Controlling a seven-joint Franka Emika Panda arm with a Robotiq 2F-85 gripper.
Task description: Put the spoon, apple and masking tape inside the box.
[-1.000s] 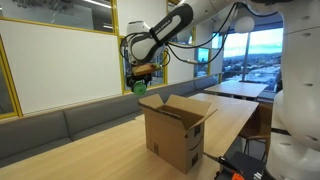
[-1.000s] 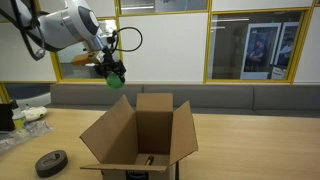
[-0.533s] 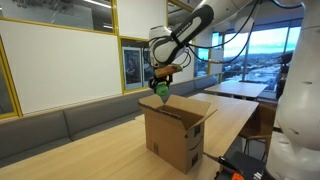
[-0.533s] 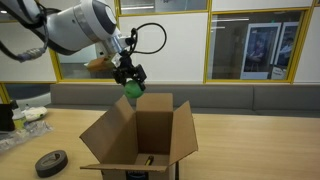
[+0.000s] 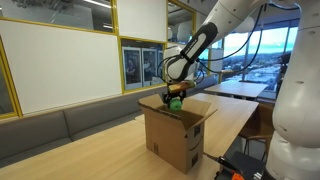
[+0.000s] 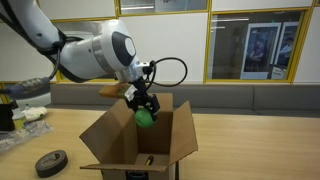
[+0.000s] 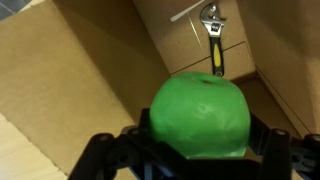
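My gripper [image 6: 143,108] is shut on the bright-green apple [image 6: 146,117] and holds it just above the open top of the brown cardboard box [image 6: 112,143]. In an exterior view the apple [image 5: 175,102] hangs at the box's [image 5: 172,135] rim, between the raised flaps. In the wrist view the apple [image 7: 201,114] fills the middle, clamped between my dark fingers [image 7: 110,152]. An adjustable wrench [image 7: 214,40] lies on the box floor below. The masking tape roll [image 6: 51,162] lies on the table left of the box.
The box stands on a long wooden table [image 6: 250,150]. A grey bench [image 5: 60,125] runs along the white-panelled wall behind. Crumpled plastic and other items [image 6: 22,120] sit at the table's far left. Another table [image 5: 240,90] stands by the window.
My gripper has carried the apple sideways and down, from beside and above the box to just over its open top.
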